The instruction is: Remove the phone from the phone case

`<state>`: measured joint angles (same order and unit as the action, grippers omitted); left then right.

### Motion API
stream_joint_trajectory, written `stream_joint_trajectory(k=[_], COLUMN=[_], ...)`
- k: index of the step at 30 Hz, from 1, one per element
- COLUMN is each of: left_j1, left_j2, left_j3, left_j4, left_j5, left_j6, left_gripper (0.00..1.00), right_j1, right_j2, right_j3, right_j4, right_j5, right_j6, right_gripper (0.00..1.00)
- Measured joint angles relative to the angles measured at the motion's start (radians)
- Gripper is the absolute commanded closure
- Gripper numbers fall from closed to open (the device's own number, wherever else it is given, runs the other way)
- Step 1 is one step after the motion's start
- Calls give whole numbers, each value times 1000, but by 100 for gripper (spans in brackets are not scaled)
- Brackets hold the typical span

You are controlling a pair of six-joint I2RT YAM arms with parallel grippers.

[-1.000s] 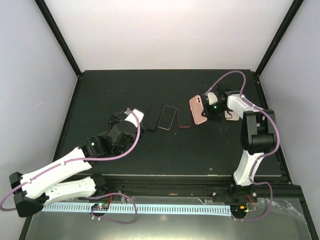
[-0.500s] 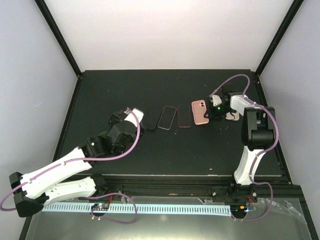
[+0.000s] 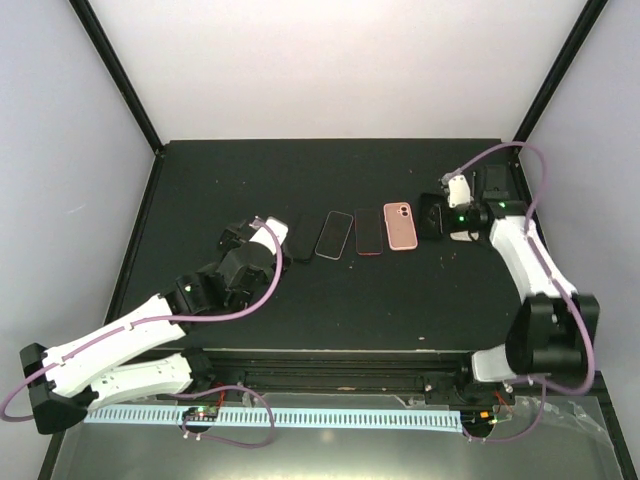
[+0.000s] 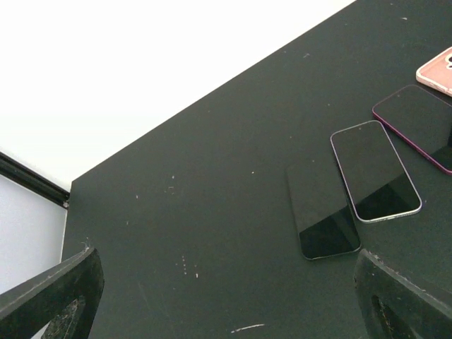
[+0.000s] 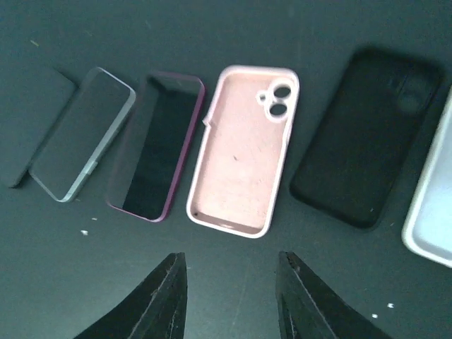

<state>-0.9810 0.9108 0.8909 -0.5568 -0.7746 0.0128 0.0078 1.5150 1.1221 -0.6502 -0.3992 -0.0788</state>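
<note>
A phone in a purple case (image 5: 157,157) lies screen up in a row on the black table, also seen from above as the purple-cased phone (image 3: 369,233) and at the right edge of the left wrist view (image 4: 420,123). Right of it lies an empty pink case (image 5: 244,148) (image 3: 401,226), hollow side up. My right gripper (image 5: 229,296) (image 3: 432,216) hovers open just short of the pink case's near end, with nothing between its fingers. My left gripper (image 4: 226,311) (image 3: 255,228) stands wide open and empty at the row's left end.
A bare silver-rimmed phone (image 5: 85,141) (image 4: 376,171) and a bare dark phone (image 4: 321,212) (image 3: 300,245) lie left of the purple one. An empty black case (image 5: 367,134) and a white case (image 5: 431,219) (image 3: 462,232) lie right of the pink case.
My right gripper has let go of the pink case, which now lies flat in the row. It has opened and drawn back to the right. The left arm has not moved.
</note>
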Motion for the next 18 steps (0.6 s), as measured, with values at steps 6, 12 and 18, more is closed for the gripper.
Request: stream_joint_trajectory(k=[6, 12, 18], left_j1=[52, 149, 229], left_j2=[2, 2, -84], left_j3=[-4, -3, -26], left_j4=[8, 7, 62], left_j5=[31, 69, 129], left_j6=[-38, -132, -163], left_gripper=[1, 1, 1], right_j1=[-2, -2, -2], right_j2=[-320, -624, -784], right_j3=[-47, -124, -341], right_j4=[12, 99, 316], right_j5=[-32, -28, -12], right_j6=[-31, -1, 102], right_gripper=[39, 0, 0])
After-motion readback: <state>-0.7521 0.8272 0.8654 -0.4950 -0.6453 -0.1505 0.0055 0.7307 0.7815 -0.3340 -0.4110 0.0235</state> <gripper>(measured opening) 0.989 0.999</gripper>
